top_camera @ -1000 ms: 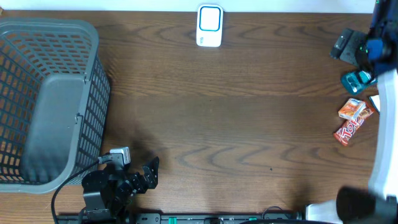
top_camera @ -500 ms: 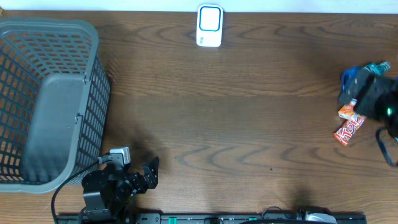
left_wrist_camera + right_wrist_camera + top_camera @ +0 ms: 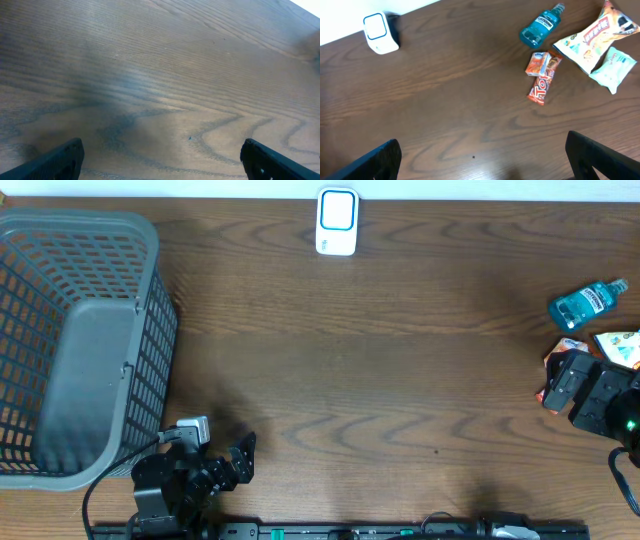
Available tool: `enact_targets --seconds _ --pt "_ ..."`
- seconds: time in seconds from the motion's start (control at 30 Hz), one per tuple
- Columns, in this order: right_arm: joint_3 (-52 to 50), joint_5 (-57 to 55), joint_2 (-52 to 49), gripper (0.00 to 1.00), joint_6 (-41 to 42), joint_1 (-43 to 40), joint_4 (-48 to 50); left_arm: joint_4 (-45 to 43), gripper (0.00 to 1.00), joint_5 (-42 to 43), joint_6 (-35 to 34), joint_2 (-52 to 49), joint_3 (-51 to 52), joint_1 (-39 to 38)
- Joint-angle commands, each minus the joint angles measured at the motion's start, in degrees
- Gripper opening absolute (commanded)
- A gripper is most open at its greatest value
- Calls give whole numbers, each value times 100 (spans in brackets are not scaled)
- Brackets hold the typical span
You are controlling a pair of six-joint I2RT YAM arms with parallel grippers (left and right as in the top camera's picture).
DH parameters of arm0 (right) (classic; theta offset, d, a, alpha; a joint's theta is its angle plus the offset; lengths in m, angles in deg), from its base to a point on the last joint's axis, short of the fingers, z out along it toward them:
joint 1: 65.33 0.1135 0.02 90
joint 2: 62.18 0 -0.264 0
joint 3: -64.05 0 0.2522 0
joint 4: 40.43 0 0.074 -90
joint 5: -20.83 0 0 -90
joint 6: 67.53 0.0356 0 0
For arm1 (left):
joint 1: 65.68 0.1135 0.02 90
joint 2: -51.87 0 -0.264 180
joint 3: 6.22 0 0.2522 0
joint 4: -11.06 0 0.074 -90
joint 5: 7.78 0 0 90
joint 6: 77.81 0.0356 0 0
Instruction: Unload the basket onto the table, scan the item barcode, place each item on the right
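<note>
Far left, the left gripper hovers over the table, claw spread wide. The white scanner sits mid-table at the far edge. At right, the red candy bar lies touching an orange pack, near a blue bottle. The right gripper hangs over that cluster, spread and empty. The bar is probably its target, so straddle its narrow width, clear of the pack.

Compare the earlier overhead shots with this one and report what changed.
The right gripper swept from the table's far right corner back toward the near edge, passing over the bottle. It is open and empty, and in the overhead view it now partly hides the snacks. The bottle is uncovered again, and nothing was picked up. The left gripper, basket and scanner stayed put.
</note>
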Motion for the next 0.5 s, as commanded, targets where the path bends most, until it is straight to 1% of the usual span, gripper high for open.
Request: enact_targets --seconds 0.0,0.13,0.27,0.37,0.47 --pt "11 155 -22 99 -74 22 2 35 100 72 -55 31 9 31" --pt "-70 72 -39 99 -79 22 2 35 100 72 -55 31 9 31" --pt "-361 -61 72 99 -76 22 142 35 100 72 -55 31 9 31" --pt "-940 -57 411 99 -76 22 664 35 100 72 -55 31 9 31" --pt "-1915 13 994 99 -74 22 1462 35 100 74 -55 31 9 31"
